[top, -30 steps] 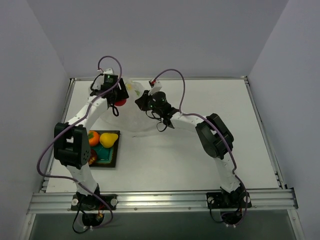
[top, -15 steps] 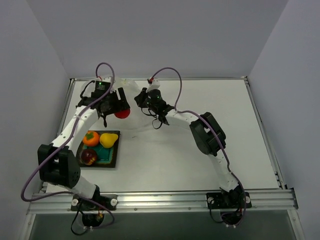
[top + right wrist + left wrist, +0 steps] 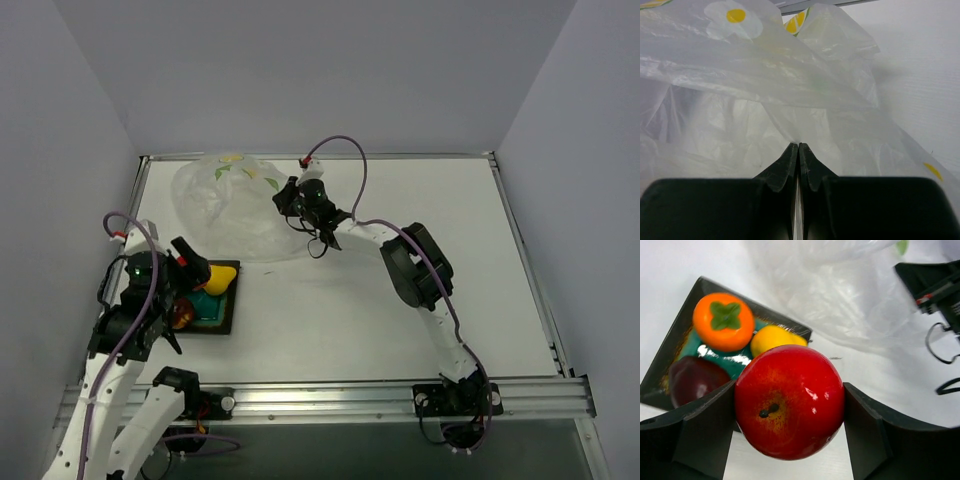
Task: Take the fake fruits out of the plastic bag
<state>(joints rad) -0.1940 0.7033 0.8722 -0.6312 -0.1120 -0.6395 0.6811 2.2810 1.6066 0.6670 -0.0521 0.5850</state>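
My left gripper (image 3: 190, 272) is shut on the red round fruit (image 3: 790, 402), which sits between both fingers (image 3: 865, 435) well above the green tray (image 3: 675, 335). On the tray lie the orange fruit (image 3: 725, 322), the yellow pear-like fruit (image 3: 772, 340) and the dark red fruit (image 3: 692, 380). The plastic bag (image 3: 230, 200) lies crumpled at the back left of the table. My right gripper (image 3: 290, 200) is at the bag's right edge, shut on a fold of its film (image 3: 799, 142). No fruit shows inside the bag (image 3: 765, 75).
The tray (image 3: 228, 310) sits at the left, near the front of the bag. My right arm (image 3: 420, 265) stretches across the middle of the table. The table's raised metal edge (image 3: 320, 398) runs along the front. Walls enclose the left, back and right.
My left arm has pulled back from the bag toward the near left, carrying the red fruit over the tray. The bag, uncovered, now shows whole. My right gripper stays pinched on it.
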